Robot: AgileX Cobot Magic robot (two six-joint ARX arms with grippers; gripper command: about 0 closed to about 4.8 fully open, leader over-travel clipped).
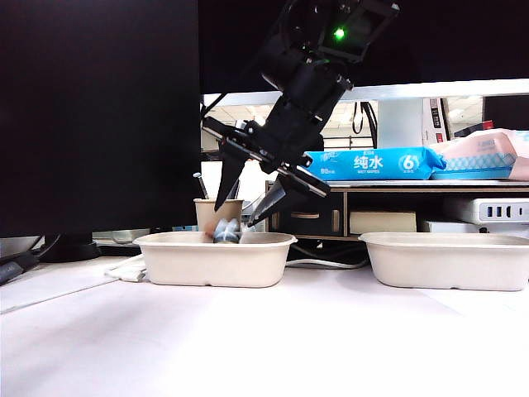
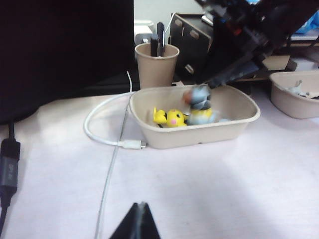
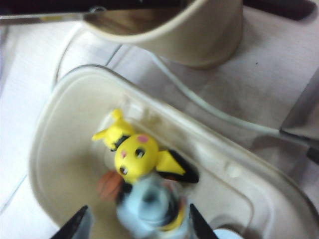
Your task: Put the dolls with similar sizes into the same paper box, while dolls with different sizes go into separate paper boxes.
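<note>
While the right arm reaches across to the left-hand tray, the entries below record what each view shows.

Right gripper (image 1: 246, 203): hangs over the left paper box (image 1: 215, 258), fingers pointing down toward its back rim. In the right wrist view the gripper (image 3: 135, 224) has its two finger tips spread either side of the pale blue doll (image 3: 149, 204), with gaps visible; jaws stand apart, and no firm grip shows.

Pale blue doll: blurred in both wrist views; sits inside the left paper box, just beside the yellow doll. In the exterior view its top (image 1: 226, 231) shows above the rim, between the finger tips.

Yellow doll (image 3: 134, 154): lies in the same box, black-tipped ears spread, touching or nearly touching the blue one; cannot tell which. In the left wrist view it (image 2: 170, 118) sits in the left part of the tray (image 2: 199, 137).

Right paper box (image 1: 446, 260): well apart from the left one, on the same white table (image 1: 264, 339). In the left wrist view a pale object rests in it (image 2: 296, 102); too small to identify.

Left gripper (image 2: 137, 221): low over bare table, near side of the left box; only dark tips show, meeting in a point, so jaws look closed with nothing between.

Cup (image 2: 157, 64): beige, holds pens, behind the left box.

Cable (image 2: 107, 132): white, curls on the table beside the left box.
</note>
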